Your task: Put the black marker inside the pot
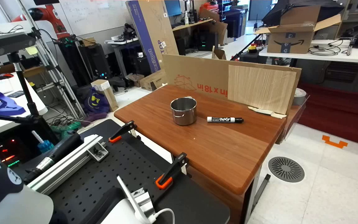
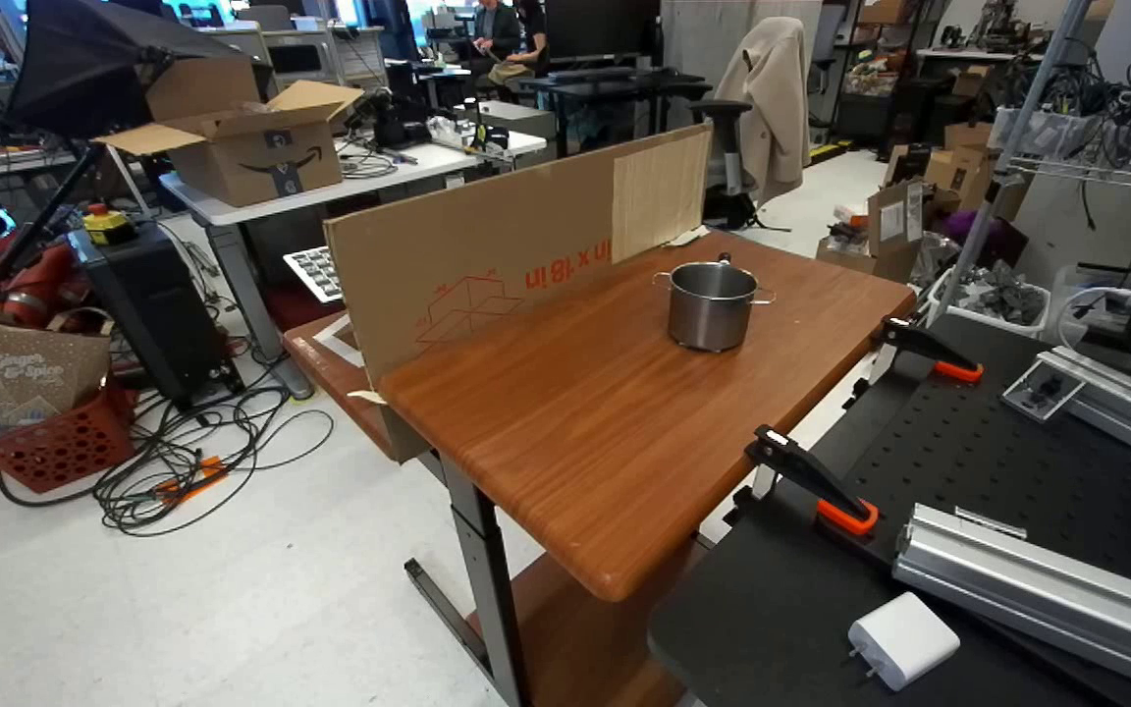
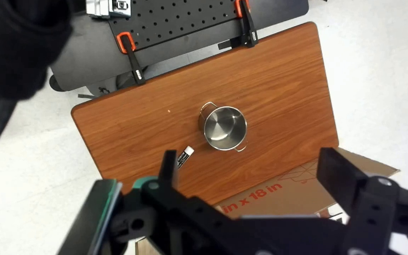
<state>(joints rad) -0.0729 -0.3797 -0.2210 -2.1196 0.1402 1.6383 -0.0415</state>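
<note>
The black marker [image 1: 225, 119] lies on the brown table, beside the pot and apart from it. In the wrist view its white end and part of its label [image 3: 185, 155] show, and the rest is hidden behind a finger. In an exterior view only a small dark tip [image 2: 724, 258] shows behind the pot. The shiny steel pot [image 1: 183, 111] stands upright on the table; it also shows in an exterior view [image 2: 711, 319] and the wrist view [image 3: 225, 128], where its inside looks empty. My gripper [image 3: 249, 151] is open and empty, high above the table. Both exterior views leave it out.
A cardboard panel [image 1: 197, 73] stands along the far edge of the brown table [image 1: 210, 149]. Two black and orange clamps [image 1: 171, 171] [image 1: 123, 131] sit at the near edge, by the black perforated board [image 1: 104, 177]. Part of the arm [image 1: 14, 189] shows at lower left.
</note>
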